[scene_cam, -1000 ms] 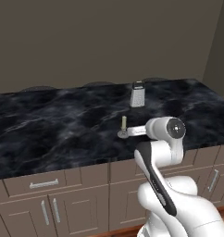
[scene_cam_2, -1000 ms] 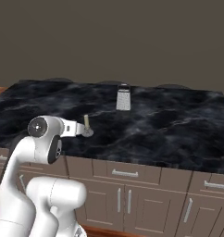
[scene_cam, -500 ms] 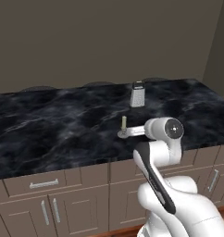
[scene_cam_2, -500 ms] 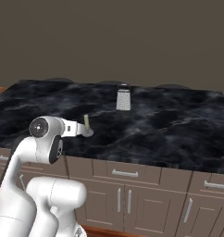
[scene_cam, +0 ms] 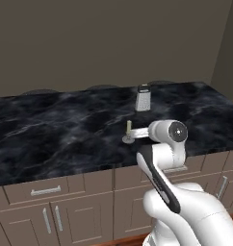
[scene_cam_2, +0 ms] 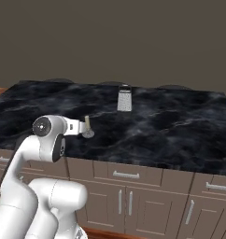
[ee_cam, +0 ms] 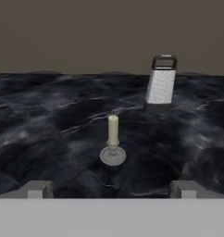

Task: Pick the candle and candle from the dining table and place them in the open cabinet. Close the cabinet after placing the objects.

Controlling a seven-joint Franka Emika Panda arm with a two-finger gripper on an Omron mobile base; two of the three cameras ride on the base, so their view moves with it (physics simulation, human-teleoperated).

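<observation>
At the centre of the hand view, the slim cream candle on its round grey dish (ee_cam: 113, 139) stands upright on the black marble-look dining table (ee_cam: 49, 120), framed by the gripper (ee_cam: 112, 189), whose jaws are spread wide, apparently to straddle it.

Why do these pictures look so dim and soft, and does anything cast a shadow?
Hand view: soft, flat light; the slim cream candle on its grey dish and the silver-grey box grater look slightly blurred, with faint shadows. Both base views: dim wall, no glare on the black marble-look table.
</observation>
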